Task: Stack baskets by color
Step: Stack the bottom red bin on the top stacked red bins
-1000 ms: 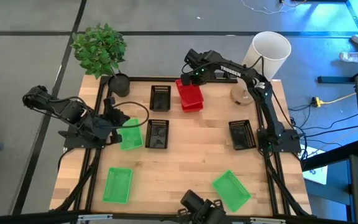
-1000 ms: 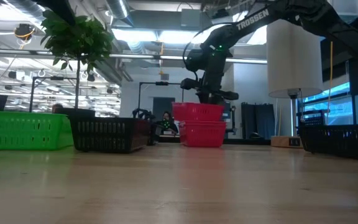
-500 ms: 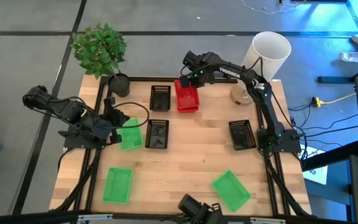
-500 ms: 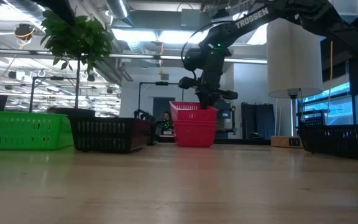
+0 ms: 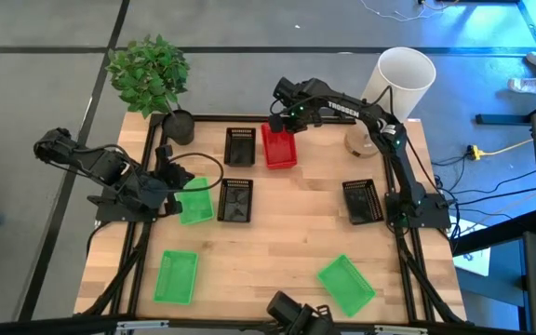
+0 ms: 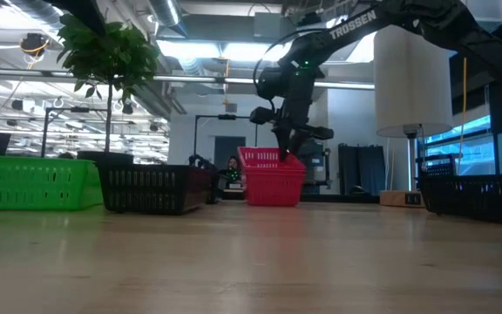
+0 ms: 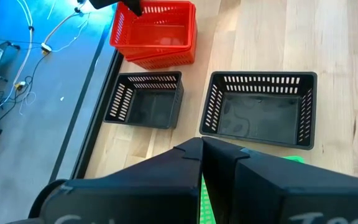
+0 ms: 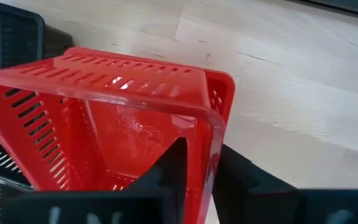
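Nearby — black basket (image 5: 240, 146), plant (image 5: 149, 74), perhaps lampshade (image 5: 403, 79).

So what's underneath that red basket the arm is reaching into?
Another red basket: its rim peeks out below the top red basket in the left wrist view. Whether a third sits lower is hidden, as is the table beneath.

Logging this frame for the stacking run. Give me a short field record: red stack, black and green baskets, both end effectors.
red baskets: nested stack, table's far edge
right end effector: fingers astride the stack's wall
left end effector: shut, over a green basket
black baskets: three, apart
other green baskets: two, near edge
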Robot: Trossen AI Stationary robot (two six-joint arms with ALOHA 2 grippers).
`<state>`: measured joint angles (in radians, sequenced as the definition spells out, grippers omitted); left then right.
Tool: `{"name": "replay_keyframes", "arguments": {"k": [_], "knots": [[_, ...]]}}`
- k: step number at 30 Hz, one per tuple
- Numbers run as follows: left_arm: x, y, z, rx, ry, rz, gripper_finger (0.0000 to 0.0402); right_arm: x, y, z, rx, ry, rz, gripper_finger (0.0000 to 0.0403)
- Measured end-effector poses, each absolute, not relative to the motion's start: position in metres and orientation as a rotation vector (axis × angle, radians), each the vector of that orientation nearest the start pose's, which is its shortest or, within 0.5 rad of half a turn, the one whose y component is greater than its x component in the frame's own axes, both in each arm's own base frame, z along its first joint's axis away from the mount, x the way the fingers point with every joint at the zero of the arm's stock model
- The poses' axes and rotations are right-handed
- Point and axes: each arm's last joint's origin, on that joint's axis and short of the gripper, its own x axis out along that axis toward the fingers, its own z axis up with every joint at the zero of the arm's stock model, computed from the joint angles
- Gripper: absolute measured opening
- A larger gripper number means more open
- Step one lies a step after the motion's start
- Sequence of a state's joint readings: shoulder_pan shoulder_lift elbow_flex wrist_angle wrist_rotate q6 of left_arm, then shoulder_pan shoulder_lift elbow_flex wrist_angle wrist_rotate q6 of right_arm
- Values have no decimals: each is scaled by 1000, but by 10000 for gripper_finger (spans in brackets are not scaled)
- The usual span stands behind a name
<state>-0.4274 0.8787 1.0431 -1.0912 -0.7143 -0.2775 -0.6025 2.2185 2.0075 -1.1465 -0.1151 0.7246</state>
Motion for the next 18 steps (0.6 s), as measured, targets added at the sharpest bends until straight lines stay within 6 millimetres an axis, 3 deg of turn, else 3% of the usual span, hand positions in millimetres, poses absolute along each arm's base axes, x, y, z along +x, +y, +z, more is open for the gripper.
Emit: {"name": "replay_keyframes", "arguments": {"k": [6, 18], "knots": [[133, -40, 334, 240, 732, 368, 0, 374, -252, 229, 1119, 1097, -872, 64], [133, -40, 334, 240, 733, 366, 0, 369, -243, 268, 1049, 1023, -897, 64]]}}
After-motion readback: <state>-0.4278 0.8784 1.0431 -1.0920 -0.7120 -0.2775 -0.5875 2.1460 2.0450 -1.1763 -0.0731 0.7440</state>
